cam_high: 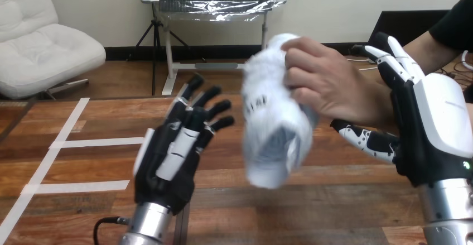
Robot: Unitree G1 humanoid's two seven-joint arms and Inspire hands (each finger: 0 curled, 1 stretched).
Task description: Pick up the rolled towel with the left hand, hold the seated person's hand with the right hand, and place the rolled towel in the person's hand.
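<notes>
Head view: left hand [173,150] fingers straight, spread, holding nothing. Towel [273,128] is just right of them (not touching), gripped by person's hand [329,83] above table [334,200]. Right hand [440,111] fingers straight behind person's wrist [382,100], thumb beneath, uncurled.

Towel [273,136] (in person's hand [329,86]) is between left hand [173,155] and right hand [435,122].

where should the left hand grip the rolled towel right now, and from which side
Probably the rolled towel by its free lower half, from the view's left. The person's hand wraps its upper part from the right. The roll hangs nearly upright, and the open left hand is beside it, so its fingers could close across the roll's width.
</notes>
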